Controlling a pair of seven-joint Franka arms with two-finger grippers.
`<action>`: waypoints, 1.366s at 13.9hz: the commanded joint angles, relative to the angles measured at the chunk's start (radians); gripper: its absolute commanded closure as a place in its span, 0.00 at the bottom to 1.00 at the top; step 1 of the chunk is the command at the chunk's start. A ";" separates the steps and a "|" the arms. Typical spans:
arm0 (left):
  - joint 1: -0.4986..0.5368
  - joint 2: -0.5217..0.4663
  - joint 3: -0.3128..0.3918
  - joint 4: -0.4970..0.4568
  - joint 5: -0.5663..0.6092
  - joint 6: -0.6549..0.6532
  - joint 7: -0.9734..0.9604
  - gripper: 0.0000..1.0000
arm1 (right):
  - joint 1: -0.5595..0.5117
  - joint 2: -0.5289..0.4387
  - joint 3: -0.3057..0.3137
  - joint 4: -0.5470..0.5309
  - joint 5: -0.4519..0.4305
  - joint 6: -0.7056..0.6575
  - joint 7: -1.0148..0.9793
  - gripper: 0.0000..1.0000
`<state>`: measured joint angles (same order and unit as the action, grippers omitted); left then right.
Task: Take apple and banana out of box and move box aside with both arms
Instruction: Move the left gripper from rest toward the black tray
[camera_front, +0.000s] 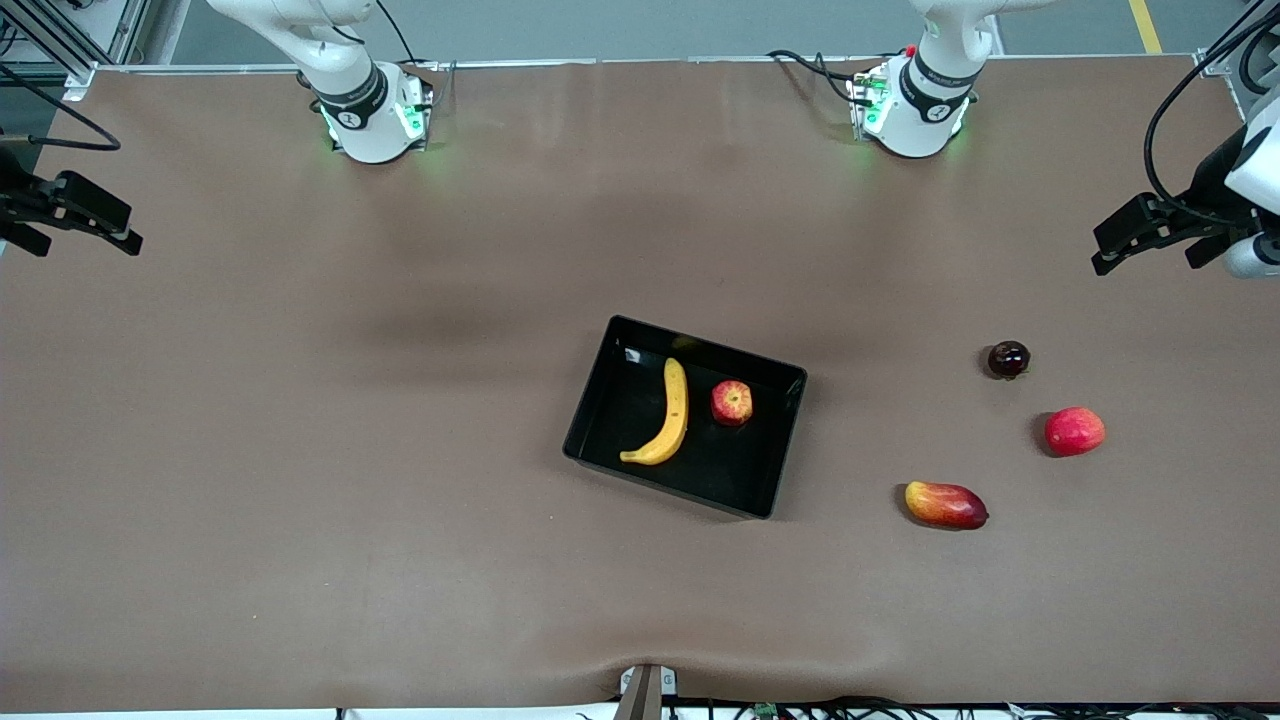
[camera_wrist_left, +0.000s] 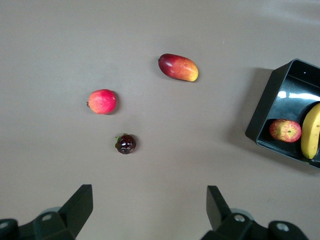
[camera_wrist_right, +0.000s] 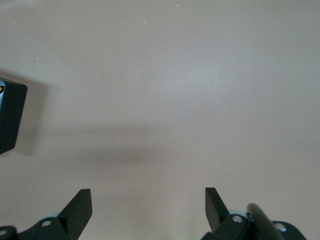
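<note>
Lying in the middle of the front frame, the box (camera_front: 600, 405) is a shallow, glossy black plastic tray with upright walls, set slightly askew on the bench (camera_front: 300, 450). Inside it the banana (camera_front: 668, 415) curves along its length, its long axis running roughly top to bottom in the frame with the lower tip hooking toward the right arm's end. The apple (camera_front: 732, 402), small, round, red with yellowish patches, sits just beside the banana, apart from it, toward the left arm's end of the box.

Both arms hang well away from the box. The left gripper (camera_front: 1140, 232) is at the right edge of the frame over bare bench, jaws wide and holding nothing; its wrist view shows the box at the picture's right edge with the apple at the nearest wall. The right gripper (camera_front: 85, 215) is at the left edge, jaws also wide and empty, with only a corner of the box in its wrist view. By this layout the apple seems the left arm's pick and the banana the right's, best gripped across its narrow body.

Outside the box, toward the left arm's end, lie a red-yellow mango (camera_front: 946, 504), a smooth pinkish-red fruit (camera_front: 1075, 431) and a small dark glossy fruit (camera_front: 1008, 359). The bench surface is matte brown.
</note>
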<state>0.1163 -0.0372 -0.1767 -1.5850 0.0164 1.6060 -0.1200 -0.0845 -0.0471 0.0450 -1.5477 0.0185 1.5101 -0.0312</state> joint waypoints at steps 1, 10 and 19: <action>0.008 -0.003 -0.010 0.011 0.007 -0.023 0.025 0.00 | -0.006 0.012 0.001 0.023 0.014 -0.007 -0.007 0.00; -0.116 0.213 -0.040 0.157 0.057 -0.020 -0.018 0.00 | -0.008 0.012 0.001 0.023 0.018 -0.007 -0.007 0.00; -0.375 0.515 -0.027 0.289 0.134 0.150 -0.349 0.00 | -0.005 0.012 -0.001 0.023 0.017 -0.007 -0.009 0.00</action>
<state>-0.2239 0.3868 -0.2151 -1.3895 0.1309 1.7429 -0.4144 -0.0849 -0.0467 0.0439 -1.5474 0.0200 1.5104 -0.0312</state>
